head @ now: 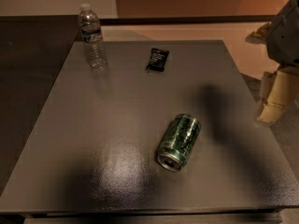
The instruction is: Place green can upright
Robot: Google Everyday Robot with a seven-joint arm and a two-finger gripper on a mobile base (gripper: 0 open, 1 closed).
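- Can (180, 141) lies on its side, lower centre of the tabletop (93, 125), ungrasped; righting it is all still to do.
- Tool (273, 101) hangs at right edge, apart from can; state unclear.
- Packet (157, 59), bottle (92, 36) top.

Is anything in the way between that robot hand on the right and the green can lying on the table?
Nothing visible. The gripper hangs right of the table; the green can lies on its side, with only bare tabletop between. The water bottle and black packet sit at the back.
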